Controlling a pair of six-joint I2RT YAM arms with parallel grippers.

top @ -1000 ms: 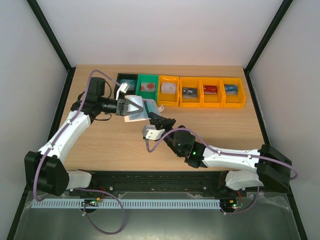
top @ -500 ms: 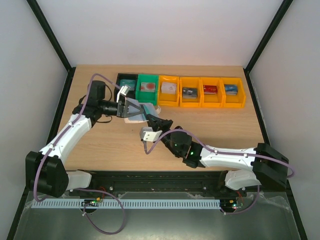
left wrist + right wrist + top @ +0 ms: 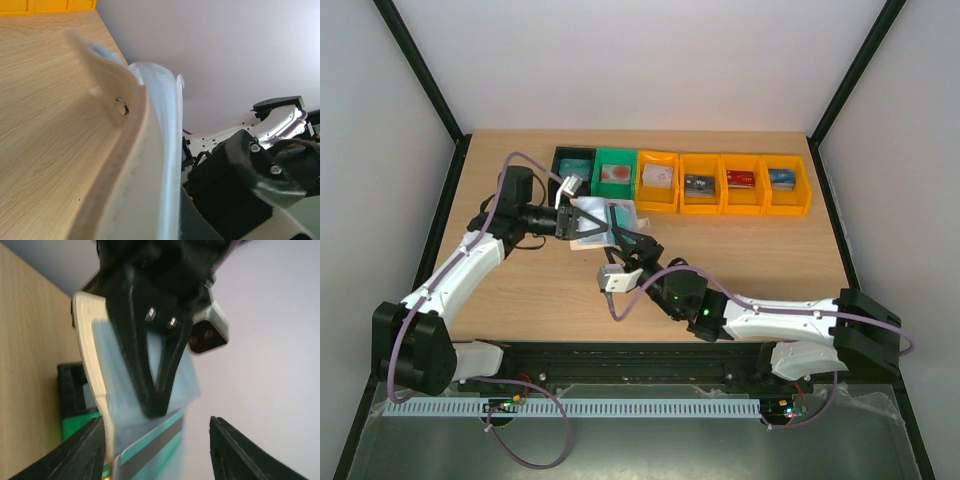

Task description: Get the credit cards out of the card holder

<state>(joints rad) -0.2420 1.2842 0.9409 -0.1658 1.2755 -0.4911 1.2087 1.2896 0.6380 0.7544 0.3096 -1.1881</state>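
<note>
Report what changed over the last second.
The right tool opened and edged in toward the card holder, now open either side of the teal card poking from its sleeve. The left tool kept its grip on the card holder; the cards in the bins did not move.

overhead view, wrist cameras near card holder [image 3: 150, 165]

I see a white folding card holder [image 3: 601, 222] with pale blue see-through sleeves, a teal plastic card [image 3: 150, 451] bearing a dark stripe, one black plastic bin [image 3: 573, 151], one green plastic bin [image 3: 615, 152] and orange plastic bins [image 3: 725, 208].
</note>
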